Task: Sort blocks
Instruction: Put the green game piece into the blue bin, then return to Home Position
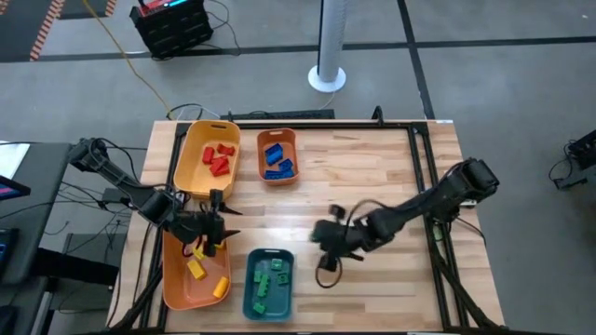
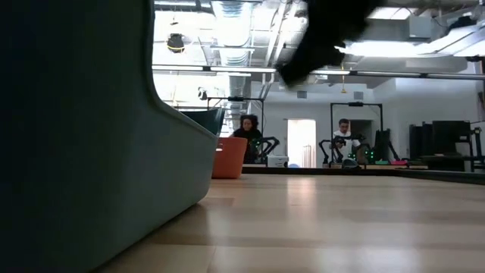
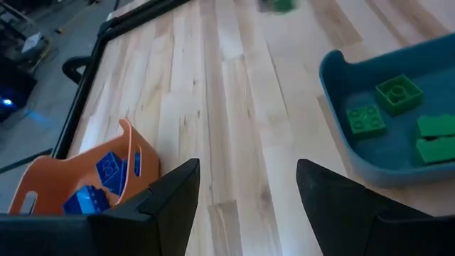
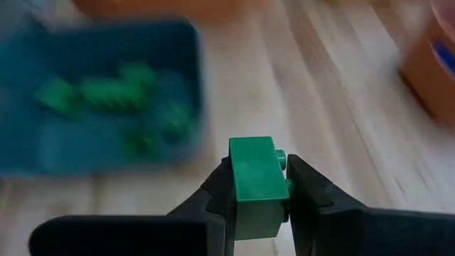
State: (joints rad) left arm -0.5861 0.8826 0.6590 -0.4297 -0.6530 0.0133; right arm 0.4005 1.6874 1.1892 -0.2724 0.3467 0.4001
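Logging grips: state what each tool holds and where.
Right tool pinches a green block by its two opposite sides. Left tool is open and holds nothing.

A wooden counter (image 1: 372, 177) has four trays on it. A yellow tray (image 1: 191, 154) and a small orange tray (image 1: 262, 149) sit at the far side. A bigger orange tray (image 1: 177, 279) and a teal tray (image 1: 251, 296) sit at the near side. A white pole (image 1: 330, 42) stands on the grey floor (image 1: 503, 84). Two people (image 2: 248, 129) sit far back in the room.
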